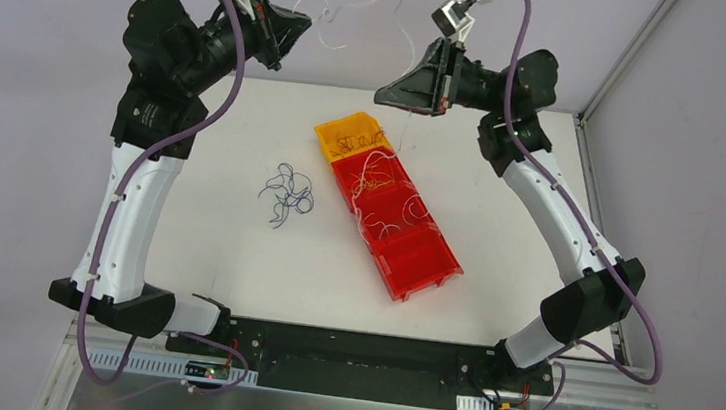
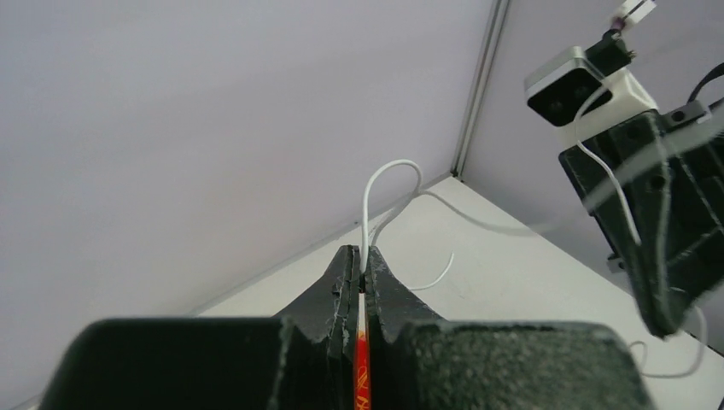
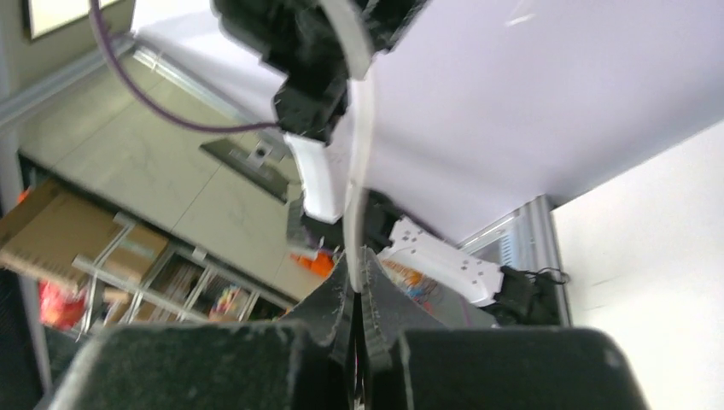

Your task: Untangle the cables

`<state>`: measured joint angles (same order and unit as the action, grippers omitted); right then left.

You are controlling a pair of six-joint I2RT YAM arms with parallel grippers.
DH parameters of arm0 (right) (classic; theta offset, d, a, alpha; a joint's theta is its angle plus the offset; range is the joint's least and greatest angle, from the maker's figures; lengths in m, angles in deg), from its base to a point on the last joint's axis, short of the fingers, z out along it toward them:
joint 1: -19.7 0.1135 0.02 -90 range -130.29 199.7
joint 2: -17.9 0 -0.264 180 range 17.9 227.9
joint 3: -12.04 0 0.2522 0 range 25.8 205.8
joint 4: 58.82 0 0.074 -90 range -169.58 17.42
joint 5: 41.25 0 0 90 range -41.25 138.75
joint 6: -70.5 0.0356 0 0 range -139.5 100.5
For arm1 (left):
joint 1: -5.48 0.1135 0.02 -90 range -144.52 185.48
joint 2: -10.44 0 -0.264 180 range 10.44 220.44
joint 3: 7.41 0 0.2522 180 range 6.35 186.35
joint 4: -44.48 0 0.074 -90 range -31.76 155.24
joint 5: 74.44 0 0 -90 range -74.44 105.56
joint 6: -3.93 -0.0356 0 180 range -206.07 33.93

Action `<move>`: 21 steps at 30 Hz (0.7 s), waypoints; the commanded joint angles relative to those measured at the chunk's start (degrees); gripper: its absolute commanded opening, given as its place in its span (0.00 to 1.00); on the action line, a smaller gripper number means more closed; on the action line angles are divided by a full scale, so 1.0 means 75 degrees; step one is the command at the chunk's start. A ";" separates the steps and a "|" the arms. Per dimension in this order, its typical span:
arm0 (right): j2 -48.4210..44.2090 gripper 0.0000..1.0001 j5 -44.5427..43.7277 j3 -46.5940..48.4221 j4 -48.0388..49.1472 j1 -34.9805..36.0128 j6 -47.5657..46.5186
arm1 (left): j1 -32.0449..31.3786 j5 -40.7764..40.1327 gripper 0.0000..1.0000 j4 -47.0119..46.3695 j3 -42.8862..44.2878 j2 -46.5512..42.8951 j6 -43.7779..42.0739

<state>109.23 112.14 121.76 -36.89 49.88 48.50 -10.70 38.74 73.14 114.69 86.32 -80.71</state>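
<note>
My left gripper [image 1: 304,25] is raised high over the back of the table and shut on a thin white cable [image 1: 349,11]. In the left wrist view the jaws [image 2: 363,273] pinch that white cable [image 2: 376,184], which loops up and trails right. My right gripper [image 1: 386,95] is also raised, shut on the white cable [image 3: 359,188], which runs up from its closed tips [image 3: 357,263]. A clump of dark blue cables [image 1: 286,196] lies on the table at the left. Orange-yellow and white cables [image 1: 374,178] lie tangled in the tray.
A long tray with red compartments [image 1: 412,255] and one orange end compartment [image 1: 331,132] lies diagonally in the middle of the white table [image 1: 204,250]. Metal frame posts stand at the back corners. The right arm [image 2: 662,213] shows close by in the left wrist view.
</note>
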 commanded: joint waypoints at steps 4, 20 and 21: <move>0.0045 0.00 -0.0034 0.1446 -0.1571 -0.1478 -0.1333 | -0.0058 0.0599 0.00 -0.0434 0.1443 0.0717 0.0178; 0.0105 0.00 -0.0096 0.0459 -0.1268 -0.2158 -0.1367 | -0.0069 0.1150 0.00 -0.0497 0.0221 0.0701 0.0475; 0.0088 0.00 -0.0131 0.0205 -0.1216 -0.2148 -0.1364 | -0.0069 0.1184 0.00 -0.0498 0.0168 0.0720 0.0504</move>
<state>110.34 111.11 129.39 -48.28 33.31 38.84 -10.70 45.12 72.29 116.52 91.92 -78.52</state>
